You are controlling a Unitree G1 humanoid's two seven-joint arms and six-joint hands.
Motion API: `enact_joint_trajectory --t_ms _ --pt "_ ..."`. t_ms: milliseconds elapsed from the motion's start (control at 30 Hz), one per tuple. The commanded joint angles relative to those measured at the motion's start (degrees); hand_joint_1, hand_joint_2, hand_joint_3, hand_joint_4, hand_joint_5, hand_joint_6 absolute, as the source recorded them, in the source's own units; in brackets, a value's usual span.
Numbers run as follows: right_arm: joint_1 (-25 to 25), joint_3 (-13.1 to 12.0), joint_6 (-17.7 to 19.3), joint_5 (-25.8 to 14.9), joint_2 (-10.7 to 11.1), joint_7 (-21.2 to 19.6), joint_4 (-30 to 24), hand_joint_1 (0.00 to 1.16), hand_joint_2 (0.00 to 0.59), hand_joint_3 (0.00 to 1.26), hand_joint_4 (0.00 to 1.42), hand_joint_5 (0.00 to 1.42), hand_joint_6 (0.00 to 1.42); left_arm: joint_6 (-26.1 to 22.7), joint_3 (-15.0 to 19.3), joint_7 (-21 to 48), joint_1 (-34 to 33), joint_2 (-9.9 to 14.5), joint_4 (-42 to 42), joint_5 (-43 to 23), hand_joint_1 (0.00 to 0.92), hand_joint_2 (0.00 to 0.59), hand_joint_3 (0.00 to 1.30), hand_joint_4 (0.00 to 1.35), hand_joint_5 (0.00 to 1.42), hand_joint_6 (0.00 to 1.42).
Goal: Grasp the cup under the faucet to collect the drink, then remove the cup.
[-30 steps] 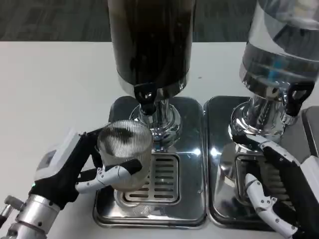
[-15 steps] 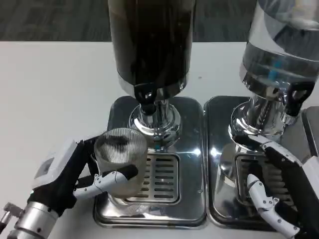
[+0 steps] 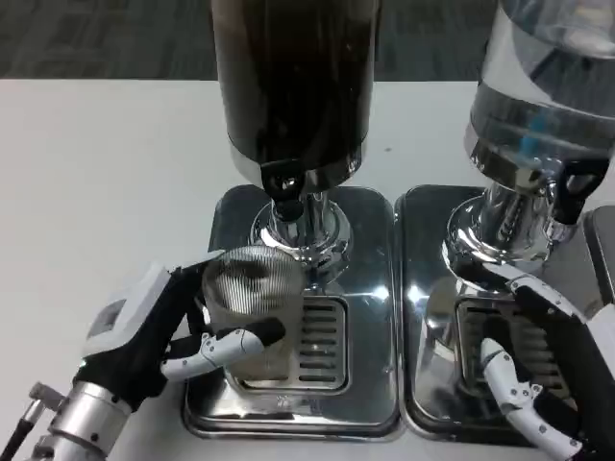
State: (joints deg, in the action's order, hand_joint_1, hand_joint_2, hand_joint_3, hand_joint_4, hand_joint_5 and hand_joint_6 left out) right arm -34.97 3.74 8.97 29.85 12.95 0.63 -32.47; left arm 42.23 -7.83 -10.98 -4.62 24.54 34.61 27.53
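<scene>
L hand [image 3: 163, 331] grasps ribbed cup [image 3: 252, 307] on drip tray [image 3: 365, 317]; R hand [image 3: 548, 375] fingers released, no readable labels

A white surface [image 3: 106, 173] runs across the scene, its far edge meeting dark carpeted floor [image 3: 106, 38]. Two chrome drip trays sit side by side on it, just beside each other: the left tray [image 3: 370, 317] under a dark-filled dispenser [image 3: 293, 86], the right tray [image 3: 428, 317] under a clear dispenser [image 3: 543, 106]
</scene>
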Motion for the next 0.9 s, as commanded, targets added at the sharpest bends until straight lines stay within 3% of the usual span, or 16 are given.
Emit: enact_joint_trajectory --t_ms 33,600,900 --pt "-0.49 -0.01 -0.29 -0.05 -0.25 0.32 -1.30 0.44 0.586 0.27 0.17 0.13 0.11 1.89 -0.63 -0.54 -1.51 -0.74 0.18 -0.33 0.162 0.181 0.47 0.49 0.82 0.96" --pt "-1.14 1.02 -0.22 2.04 -2.12 -0.62 -1.46 0.45 0.586 0.27 0.17 0.13 0.11 3.30 -1.95 -0.35 -4.90 -0.86 4.20 -0.23 0.158 0.176 0.47 0.49 0.81 0.95" --pt "-1.74 1.11 -0.41 2.27 -2.87 -0.60 -1.72 0.45 0.586 0.27 0.17 0.13 0.11 0.70 -2.98 -1.76 -5.09 -0.26 2.74 3.59 0.111 0.169 0.41 0.40 0.61 0.68"
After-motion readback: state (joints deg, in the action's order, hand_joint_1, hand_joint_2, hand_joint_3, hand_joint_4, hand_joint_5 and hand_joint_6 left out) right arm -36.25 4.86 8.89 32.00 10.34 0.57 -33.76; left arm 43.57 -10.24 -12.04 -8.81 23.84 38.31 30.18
